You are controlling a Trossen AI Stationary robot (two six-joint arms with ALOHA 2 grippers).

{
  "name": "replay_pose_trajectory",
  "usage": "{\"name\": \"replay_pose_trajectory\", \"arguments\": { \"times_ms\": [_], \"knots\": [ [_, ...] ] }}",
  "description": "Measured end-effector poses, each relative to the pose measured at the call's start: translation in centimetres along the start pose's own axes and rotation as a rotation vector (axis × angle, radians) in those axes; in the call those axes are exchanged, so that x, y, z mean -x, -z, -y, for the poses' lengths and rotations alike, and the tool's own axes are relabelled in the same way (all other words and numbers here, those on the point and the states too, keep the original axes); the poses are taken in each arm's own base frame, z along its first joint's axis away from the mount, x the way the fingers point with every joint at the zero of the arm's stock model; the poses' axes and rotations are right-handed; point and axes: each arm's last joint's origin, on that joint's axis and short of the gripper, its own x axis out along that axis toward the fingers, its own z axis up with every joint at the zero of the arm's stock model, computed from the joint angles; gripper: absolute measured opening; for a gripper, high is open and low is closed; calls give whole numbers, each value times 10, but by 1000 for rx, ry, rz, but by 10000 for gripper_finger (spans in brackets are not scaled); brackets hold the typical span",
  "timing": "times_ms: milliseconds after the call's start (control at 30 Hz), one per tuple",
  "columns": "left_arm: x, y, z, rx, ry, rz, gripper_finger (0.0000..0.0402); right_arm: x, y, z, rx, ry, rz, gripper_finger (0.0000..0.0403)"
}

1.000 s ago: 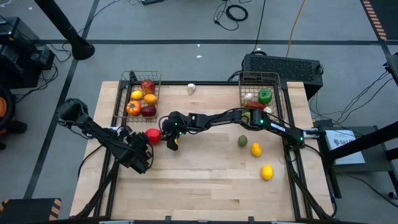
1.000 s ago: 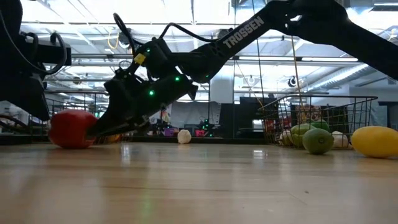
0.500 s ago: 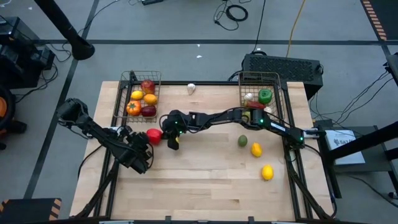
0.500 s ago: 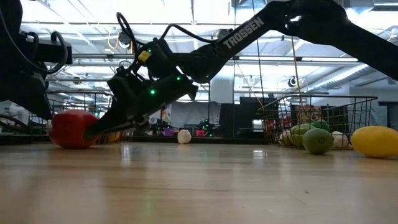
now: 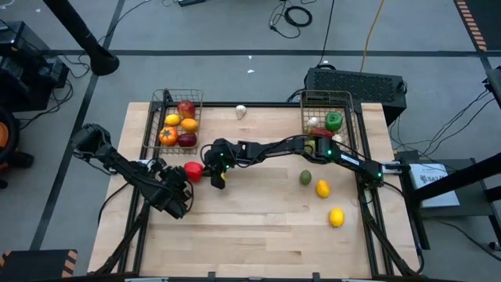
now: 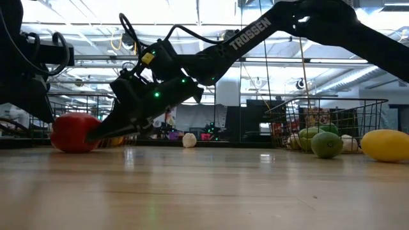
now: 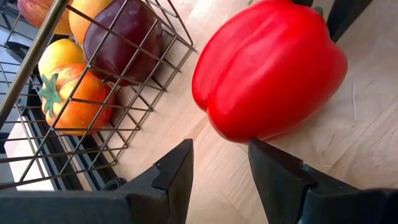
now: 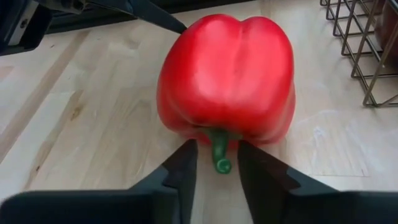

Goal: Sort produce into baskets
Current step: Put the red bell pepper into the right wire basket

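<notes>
The right gripper (image 5: pixel 218 177) is reaching across the counter (image 5: pixel 258 235) to a red bell pepper (image 5: pixel 192 170) lying just in front of the left basket (image 5: pixel 178 119), its fingers standing slightly apart on either side of the green stem (image 8: pixel 219 151), apparently to pick it up by that handle, though no firm hold is showing. The left gripper (image 5: pixel 174 184) is waiting partly open and empty at the pepper's other side, perhaps steadying it, while two lemons (image 5: pixel 322 188) and a green fruit (image 5: pixel 305 178) are lying unsorted near the right basket (image 5: pixel 329 117).
</notes>
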Motion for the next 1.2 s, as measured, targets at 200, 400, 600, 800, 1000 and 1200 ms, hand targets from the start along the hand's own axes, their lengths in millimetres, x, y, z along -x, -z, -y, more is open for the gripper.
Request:
{"name": "replay_pose_trajectory", "arguments": {
  "times_ms": [200, 400, 600, 800, 1000, 1200],
  "knots": [
    [0, 0, 0, 0, 1, 0, 161, 0, 0, 0, -2, 1, 0, 129],
    [0, 0, 0, 1, 1, 2, 161, 0, 1, 0, -5, 1, -8, 88],
    [0, 0, 0, 1, 0, 5, 161, 0, 1, 0, -7, 12, -15, 56],
    [0, 0, 0, 2, 1, 5, 161, 0, 1, 1, -5, 35, -12, 15],
    [1, -1, 0, -2, -5, 4, 161, 1, 1, 1, 13, 35, -12, 8],
    [26, -15, -7, -9, -44, -25, 161, 15, -8, 0, 16, 40, -80, 3]
  ]
}}
